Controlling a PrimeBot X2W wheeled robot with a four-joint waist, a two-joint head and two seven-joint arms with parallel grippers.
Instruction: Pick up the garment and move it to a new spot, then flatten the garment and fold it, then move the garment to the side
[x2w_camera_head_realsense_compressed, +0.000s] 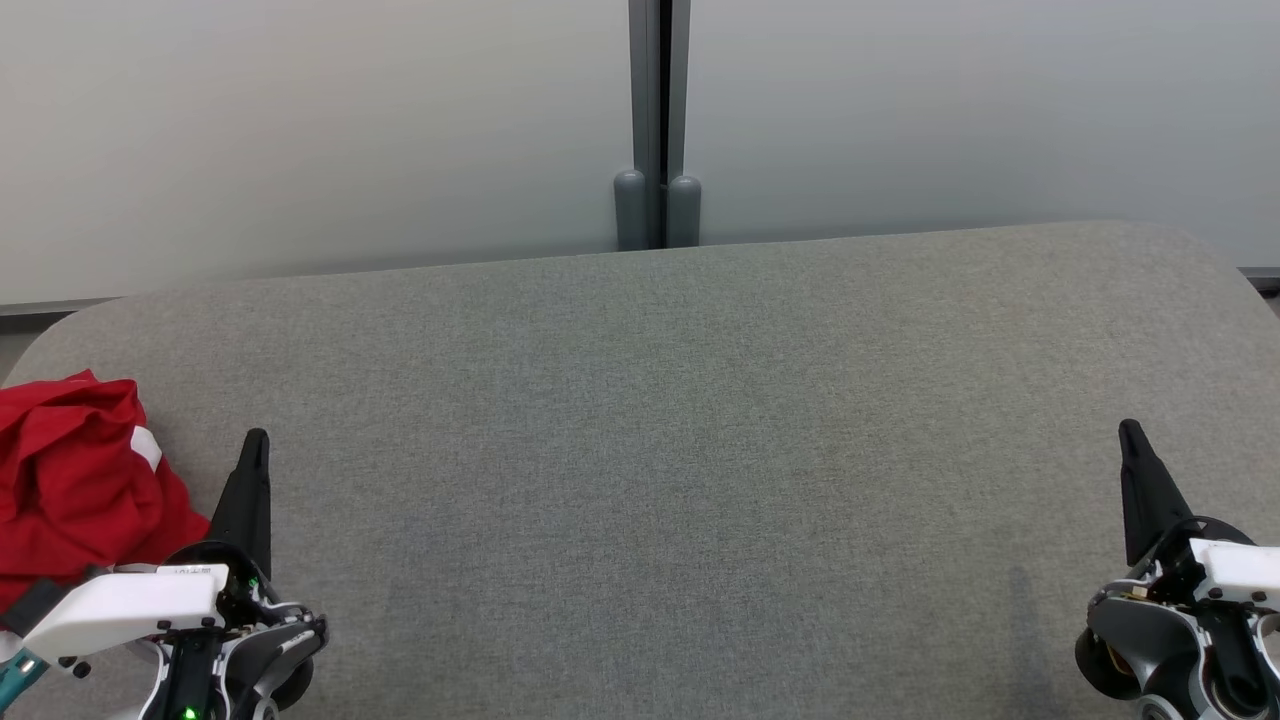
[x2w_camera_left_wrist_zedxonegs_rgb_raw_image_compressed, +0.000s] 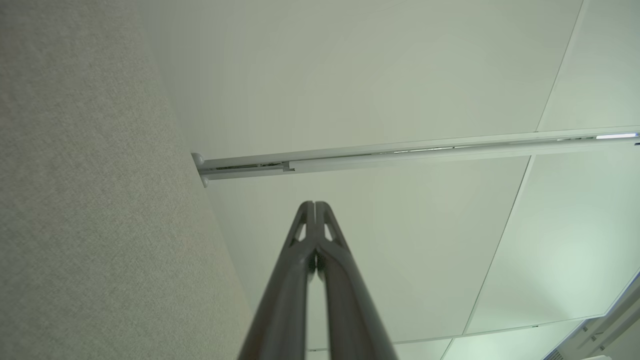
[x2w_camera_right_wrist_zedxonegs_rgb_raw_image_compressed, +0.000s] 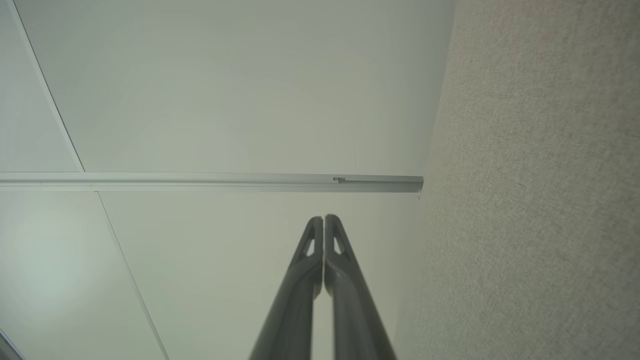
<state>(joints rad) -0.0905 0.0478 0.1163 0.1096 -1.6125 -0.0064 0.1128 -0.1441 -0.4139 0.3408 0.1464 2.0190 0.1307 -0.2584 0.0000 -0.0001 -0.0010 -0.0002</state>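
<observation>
A crumpled red garment with a small white patch lies at the far left edge of the grey fabric table in the head view. My left gripper stands just right of it, shut and empty, its tip clear of the cloth. At the lower right my right gripper is shut too, far from the garment. In the left wrist view the left gripper has its fingertips pressed together against a pale wall. The right wrist view shows the right gripper the same way, with nothing held.
Pale wall panels rise behind the table, joined by a grey post at the middle of the far edge. The table's corners are rounded. A white rail crosses the left wrist view, and a similar rail crosses the right wrist view.
</observation>
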